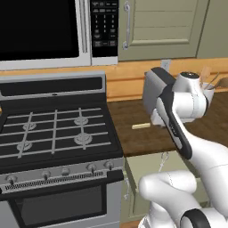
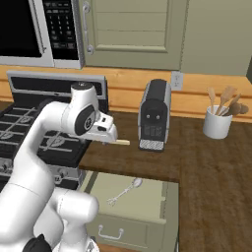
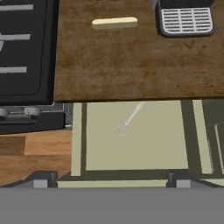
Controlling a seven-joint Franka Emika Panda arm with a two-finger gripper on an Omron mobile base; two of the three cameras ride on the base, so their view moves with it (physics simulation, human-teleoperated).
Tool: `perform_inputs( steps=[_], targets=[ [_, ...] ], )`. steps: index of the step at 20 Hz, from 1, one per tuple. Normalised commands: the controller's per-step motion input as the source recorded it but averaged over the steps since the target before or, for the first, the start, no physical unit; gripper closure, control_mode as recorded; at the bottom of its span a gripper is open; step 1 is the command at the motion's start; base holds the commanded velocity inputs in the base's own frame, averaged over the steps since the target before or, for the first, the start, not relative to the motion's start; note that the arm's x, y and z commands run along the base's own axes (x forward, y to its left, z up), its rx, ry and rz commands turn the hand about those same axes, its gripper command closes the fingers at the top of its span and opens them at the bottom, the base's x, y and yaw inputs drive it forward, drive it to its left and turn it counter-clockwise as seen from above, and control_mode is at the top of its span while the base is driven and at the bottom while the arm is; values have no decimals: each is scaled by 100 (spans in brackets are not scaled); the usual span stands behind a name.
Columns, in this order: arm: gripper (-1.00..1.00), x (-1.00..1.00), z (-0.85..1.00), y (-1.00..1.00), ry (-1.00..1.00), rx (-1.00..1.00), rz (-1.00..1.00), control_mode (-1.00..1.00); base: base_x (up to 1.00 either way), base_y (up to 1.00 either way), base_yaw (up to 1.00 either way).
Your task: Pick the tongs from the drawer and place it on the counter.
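Observation:
The thin silver tongs (image 3: 130,118) lie on the floor of the open sage-green drawer (image 3: 148,144), looped end toward the drawer front. From the right base view, the tongs (image 2: 125,190) rest in the drawer (image 2: 123,231) below the counter edge. My gripper (image 3: 109,181) hangs well above the drawer, looking down into it, its two fingertips (image 3: 41,179) far apart and open with nothing between them. The dark brown wood-grain counter (image 2: 206,167) stretches behind and to the right of the drawer. The left base view has the tongs (image 1: 163,161) partly behind my arm.
A short beige stick (image 3: 114,22) lies on the counter beside a black-and-silver coffee machine (image 2: 154,115). The gas stove (image 1: 53,133) adjoins the drawer's left side. A white holder with wooden utensils (image 2: 217,123) stands at the back right. Wall cabinets and a microwave (image 1: 44,31) hang overhead.

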Motion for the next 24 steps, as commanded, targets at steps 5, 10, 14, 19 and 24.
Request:
perform_inputs(
  steps=[5, 10, 14, 19, 24],
  targets=[
    [-100, -2, -27, -1, 0, 0, -5, 100, -18, 1, -10],
    [-100, 0, 0, 0, 0, 0, 0, 100, -71, 54, -57],
    [-100, 0, 0, 0, 0, 0, 0, 100, -88, 54, -72],
    [-100, 0, 0, 0, 0, 0, 0, 100, -63, 65, -73],
    [-100, 0, 0, 0, 0, 0, 0, 100, -33, 77, -71]
  ],
)
